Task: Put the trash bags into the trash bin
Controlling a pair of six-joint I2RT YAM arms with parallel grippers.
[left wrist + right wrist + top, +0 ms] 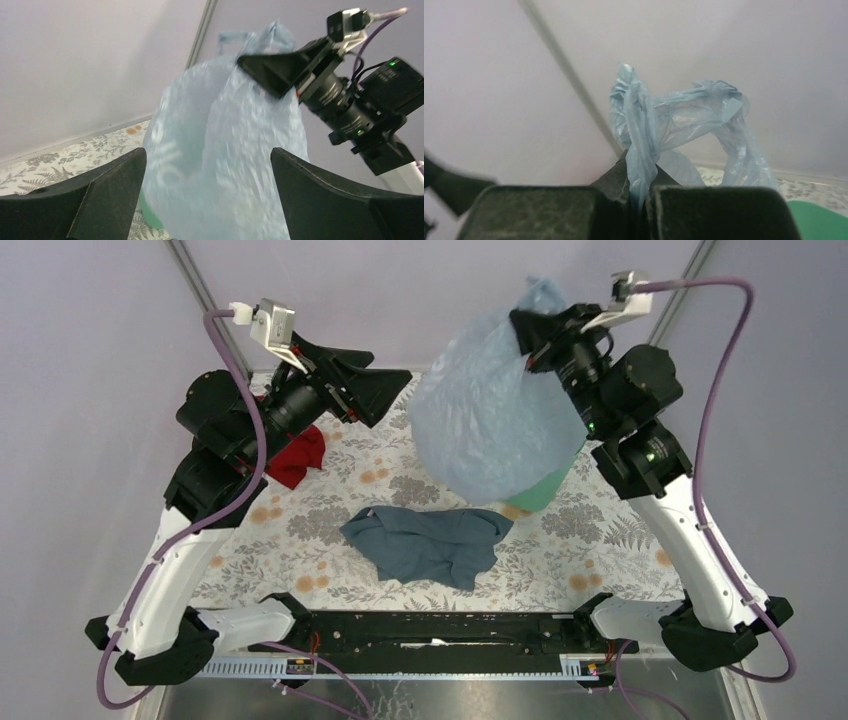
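The pale-blue translucent trash bag (490, 410) hangs in the air from my right gripper (528, 335), which is shut on its bunched top (640, 165). The bag drapes down over the mint-green trash bin (545, 490) and hides most of it; a green edge shows in the right wrist view (816, 220) and in the left wrist view (150, 215). My left gripper (385, 400) is open and empty, raised to the left of the bag. In the left wrist view the bag (225, 160) fills the gap between the fingers without touching them.
A grey-blue cloth (430, 540) lies crumpled at the table's middle front. A red cloth (300, 455) lies under the left arm. The floral tablecloth (600, 550) covers the table. Walls and frame posts stand close behind.
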